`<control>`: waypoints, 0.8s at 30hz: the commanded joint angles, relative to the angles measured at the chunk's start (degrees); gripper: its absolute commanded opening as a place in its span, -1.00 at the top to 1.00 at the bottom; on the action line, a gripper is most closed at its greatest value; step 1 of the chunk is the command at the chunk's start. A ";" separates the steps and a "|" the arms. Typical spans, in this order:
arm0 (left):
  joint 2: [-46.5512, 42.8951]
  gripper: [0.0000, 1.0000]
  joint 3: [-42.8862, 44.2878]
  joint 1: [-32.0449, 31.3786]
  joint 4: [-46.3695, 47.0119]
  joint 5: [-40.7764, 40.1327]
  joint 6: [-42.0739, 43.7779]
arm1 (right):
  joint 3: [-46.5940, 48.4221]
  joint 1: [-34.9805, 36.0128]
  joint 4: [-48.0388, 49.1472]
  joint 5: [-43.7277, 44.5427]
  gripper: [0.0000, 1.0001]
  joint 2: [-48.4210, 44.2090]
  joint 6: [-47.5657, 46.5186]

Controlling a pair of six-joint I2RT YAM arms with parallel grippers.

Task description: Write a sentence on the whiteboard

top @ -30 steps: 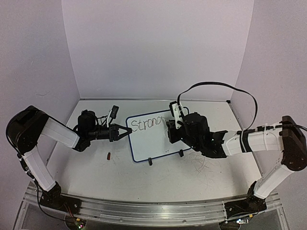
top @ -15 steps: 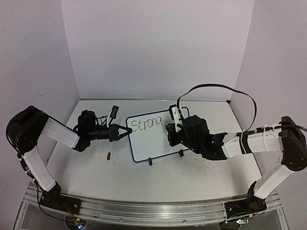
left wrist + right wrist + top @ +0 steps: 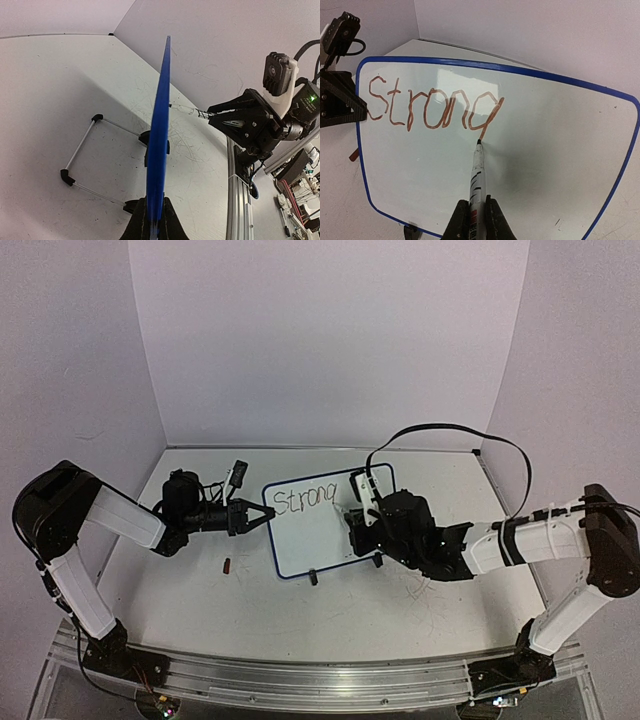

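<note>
The whiteboard [image 3: 318,536] stands tilted on its clip feet at the table's middle, with "Strong" [image 3: 303,501] written along its top. My left gripper [image 3: 266,513] is shut on the board's left rim; in the left wrist view the blue rim [image 3: 159,130] runs edge-on between the fingers [image 3: 153,205]. My right gripper [image 3: 352,517] is shut on a white marker [image 3: 477,172]. The marker's tip touches the board [image 3: 550,150] at the end of the g's tail, the last letter of the sentence [image 3: 430,107]. The left gripper [image 3: 342,102] shows at the board's left edge.
A small dark red cap [image 3: 227,565] lies on the table left of the board. Two black clip feet [image 3: 313,578] [image 3: 377,560] hold the board's lower rim. A thin wire stand [image 3: 82,150] reaches out behind the board. Enclosure walls close three sides.
My right gripper has moved down and toward me with the marker, drawing the tail of the g, so "Strono" now reads "Strong". The left gripper has not moved.
</note>
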 commanded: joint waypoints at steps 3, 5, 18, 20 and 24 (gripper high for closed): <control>-2.08 1.00 -0.15 -0.01 -0.53 1.34 1.23 | 0.23 0.62 -2.30 -0.81 1.00 0.50 0.97; -2.09 1.00 -0.15 0.00 -0.51 1.34 1.16 | 0.59 0.79 -2.25 -1.04 1.00 0.87 0.97; -2.00 1.00 -0.21 -0.01 -0.59 1.20 1.15 | 5.02 0.91 -0.52 -0.97 1.00 2.89 -0.21; -1.91 1.00 -0.46 0.00 -0.62 0.90 1.34 | 4.28 1.07 -0.09 -1.03 1.00 0.82 -0.45; -1.74 1.00 -0.80 -0.04 -0.78 0.70 1.56 | -4.36 1.14 4.69 -1.96 1.00 -11.91 -3.97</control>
